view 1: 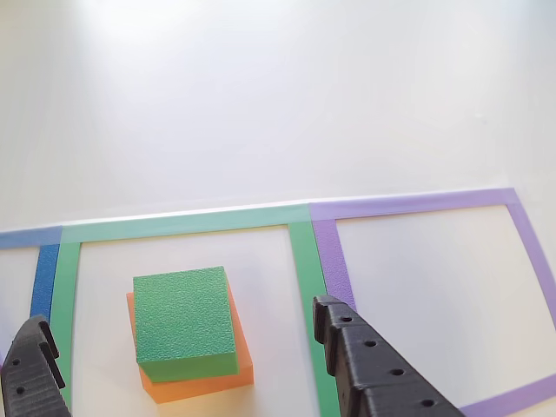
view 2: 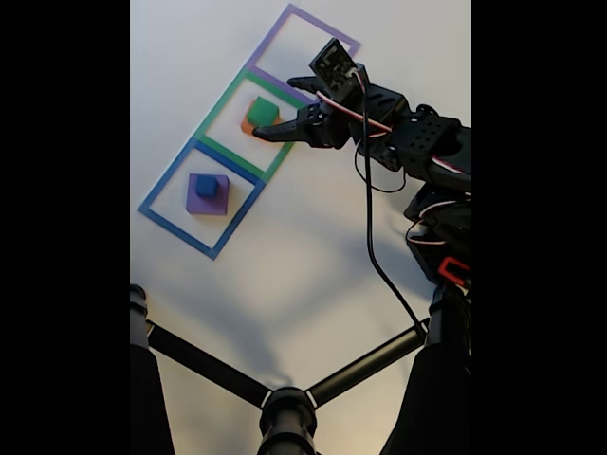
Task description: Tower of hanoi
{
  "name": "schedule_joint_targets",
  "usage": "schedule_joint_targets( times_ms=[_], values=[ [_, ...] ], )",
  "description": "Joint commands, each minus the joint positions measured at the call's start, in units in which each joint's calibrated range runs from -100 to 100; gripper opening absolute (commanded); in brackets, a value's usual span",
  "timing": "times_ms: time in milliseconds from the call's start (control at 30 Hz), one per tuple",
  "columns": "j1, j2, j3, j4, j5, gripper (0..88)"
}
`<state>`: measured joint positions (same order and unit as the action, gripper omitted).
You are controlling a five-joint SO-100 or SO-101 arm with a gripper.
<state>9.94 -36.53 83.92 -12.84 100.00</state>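
fixed view shows the gripper point(view 2: 268, 134) reaching over the green-taped square point(view 2: 216, 111), the middle one of three in a row, with the green block point(view 2: 263, 110) sitting on the orange block point(view 2: 248, 125) just beyond its fingertips. other view looks out along the gripper point(view 1: 178, 356): both black fingers point(view 1: 369, 369) stand wide apart and hold nothing, one at each lower corner, and the green block point(view 1: 184, 314) lies between them and slightly ahead, squarely on the orange block point(view 1: 200, 382) (only an orange rim shows around it). the stack's faces are turned a little against the line of the fingers. so the block lies forward and a touch left of centre; i judge the closing move needs a short advance first. a blue block point(view 2: 207, 186) on a purple block point(view 2: 206, 197) rests in the blue-taped square point(view 2: 163, 183); the purple-taped square point(view 2: 346, 40) holds no block.
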Motion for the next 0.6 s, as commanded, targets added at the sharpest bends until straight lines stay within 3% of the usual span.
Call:
schedule_joint_targets(
  times_ms=[0, 567],
  values=[
    [0.6, 4.6, 0.0, -7.6, 0.0, 36.5],
    [-0.5, 22.5, -0.4, -26.9, 0.0, 36.6]
  ],
)
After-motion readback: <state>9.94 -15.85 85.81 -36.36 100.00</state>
